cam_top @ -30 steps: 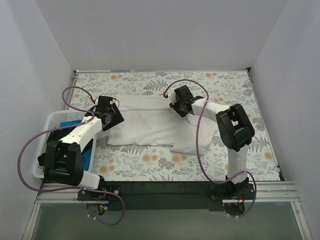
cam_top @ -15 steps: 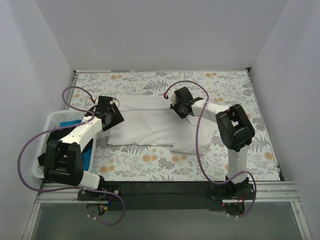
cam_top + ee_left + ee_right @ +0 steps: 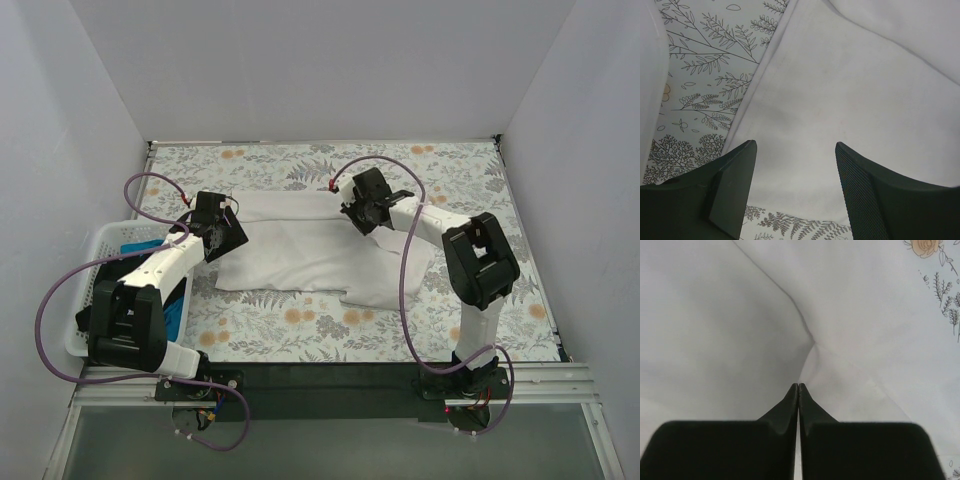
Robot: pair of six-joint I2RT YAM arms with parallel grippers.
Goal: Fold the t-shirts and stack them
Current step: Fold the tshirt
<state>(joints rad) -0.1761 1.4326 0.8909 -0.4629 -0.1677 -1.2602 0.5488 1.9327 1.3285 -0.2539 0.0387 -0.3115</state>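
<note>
A white t-shirt point(image 3: 300, 255) lies spread on the floral tablecloth point(image 3: 300, 320) in the middle of the top view. My left gripper point(image 3: 230, 240) hovers over the shirt's left edge with its jaws wide open and empty; in the left wrist view point(image 3: 795, 150) white cloth point(image 3: 855, 90) fills the space between its fingers. My right gripper point(image 3: 364, 216) is at the shirt's upper right part. In the right wrist view point(image 3: 798, 386) its jaws are shut, and a crease of the white cloth point(image 3: 740, 315) runs right up to their tips. A bright blue shirt point(image 3: 143, 245) lies in the basket.
A white slotted basket point(image 3: 92, 252) stands at the left edge of the table, partly under my left arm, with blue and dark cloth in it. White walls close in the table on three sides. Purple cables loop off both arms.
My right gripper has shifted slightly to the right and back, now shut, and its arm has swung outward. My left gripper has not moved.
</note>
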